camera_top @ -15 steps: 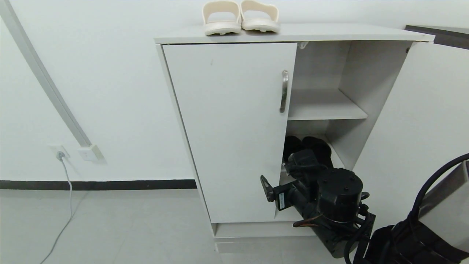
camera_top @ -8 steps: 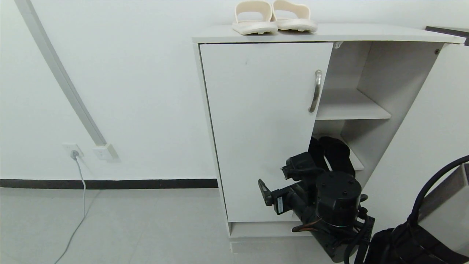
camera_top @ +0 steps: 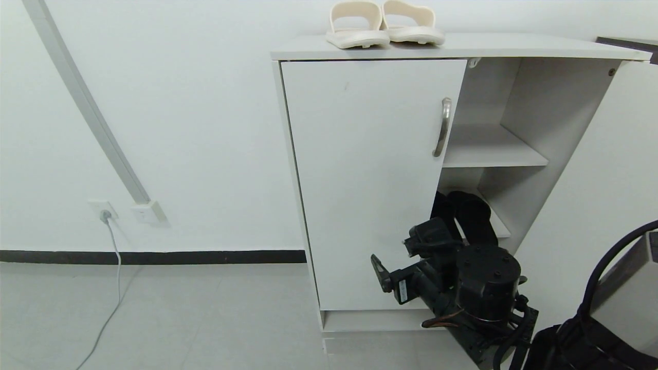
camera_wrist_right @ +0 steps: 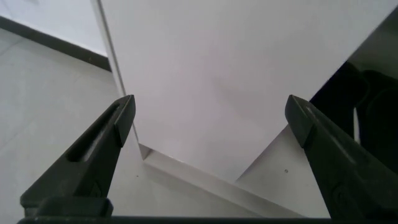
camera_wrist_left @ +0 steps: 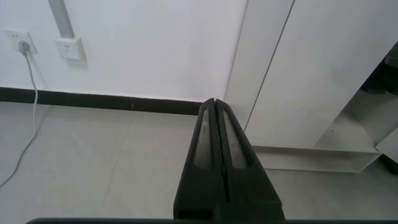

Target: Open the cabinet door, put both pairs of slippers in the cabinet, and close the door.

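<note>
Right jaws gape empty facing cabinet door (camera_wrist_right: 205, 74).

Home-like entryway: white shoe cabinet (camera_top: 370, 180), slippers (camera_top: 360, 37), wall socket (camera_top: 105, 211), tiled floor (camera_top: 205, 318).

The cabinet (camera_top: 514, 51) stands on the floor (camera_top: 180, 318), against the wall (camera_top: 180, 128). Its left door (camera_top: 370, 180) covers the left half. Its right door (camera_top: 606, 180) stands out to the right, so the right half is open. A shelf (camera_top: 488, 151) splits that half in two. The top pair (camera_top: 385, 25) sits side by side on the cabinet, above the left door. The inside pair (camera_top: 470, 216) is under the shelf. The right gripper (camera_wrist_right: 211, 124) is low in front, near the left door's bottom edge. A socket (camera_top: 105, 213) is on the wall, well left of the cabinet.
</note>
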`<state>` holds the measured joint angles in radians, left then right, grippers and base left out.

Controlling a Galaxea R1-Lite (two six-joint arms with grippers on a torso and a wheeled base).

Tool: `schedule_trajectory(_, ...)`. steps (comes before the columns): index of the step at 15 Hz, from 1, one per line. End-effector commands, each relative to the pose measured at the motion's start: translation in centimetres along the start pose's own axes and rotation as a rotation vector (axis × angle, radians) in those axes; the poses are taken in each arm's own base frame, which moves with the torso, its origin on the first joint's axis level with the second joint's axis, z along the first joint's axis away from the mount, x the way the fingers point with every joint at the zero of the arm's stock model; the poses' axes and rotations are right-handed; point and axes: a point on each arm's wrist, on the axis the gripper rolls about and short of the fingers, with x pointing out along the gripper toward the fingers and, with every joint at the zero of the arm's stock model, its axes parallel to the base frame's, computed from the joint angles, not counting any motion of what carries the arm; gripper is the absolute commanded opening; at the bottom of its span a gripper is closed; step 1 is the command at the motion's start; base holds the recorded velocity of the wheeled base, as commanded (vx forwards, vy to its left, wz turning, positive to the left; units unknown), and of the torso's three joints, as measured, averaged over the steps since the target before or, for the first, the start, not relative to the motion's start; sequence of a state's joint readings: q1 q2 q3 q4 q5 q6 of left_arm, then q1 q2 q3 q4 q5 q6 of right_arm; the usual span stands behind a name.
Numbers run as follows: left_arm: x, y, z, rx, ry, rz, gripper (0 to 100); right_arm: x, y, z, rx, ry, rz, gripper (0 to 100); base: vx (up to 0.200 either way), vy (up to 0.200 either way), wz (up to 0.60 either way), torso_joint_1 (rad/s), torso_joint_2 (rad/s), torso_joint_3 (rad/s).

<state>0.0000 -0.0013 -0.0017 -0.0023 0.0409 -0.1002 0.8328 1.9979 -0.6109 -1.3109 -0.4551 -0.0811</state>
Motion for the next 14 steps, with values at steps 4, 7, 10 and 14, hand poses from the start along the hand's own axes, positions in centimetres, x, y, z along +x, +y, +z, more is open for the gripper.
schedule_trajectory(4,0.01,0.0,0.01,0.002,0.001,0.001,0,-0.07,-0.04,0.31,0.008,-0.035,0.0,100,0.0,0.0,0.0,0.0,0.0,0.0)
schedule_trajectory(7,0.01,0.0,0.01,0.002,0.001,0.001,0,0.1,-0.24,0.23,0.008,-0.033,-0.008,100,0.0,0.0,0.0,0.002,-0.03,-0.025)
schedule_trajectory(10,0.01,0.0,0.01,0.002,0.001,0.001,0,0.14,-0.28,0.18,0.007,-0.032,-0.011,100,0.0,0.0,0.0,0.009,-0.19,-0.305)
schedule_trajectory(14,0.01,0.0,0.01,0.002,0.001,0.001,0,0.13,-0.29,0.21,0.008,-0.034,-0.012,100,0.0,0.0,0.0,0.041,-0.51,-0.365)
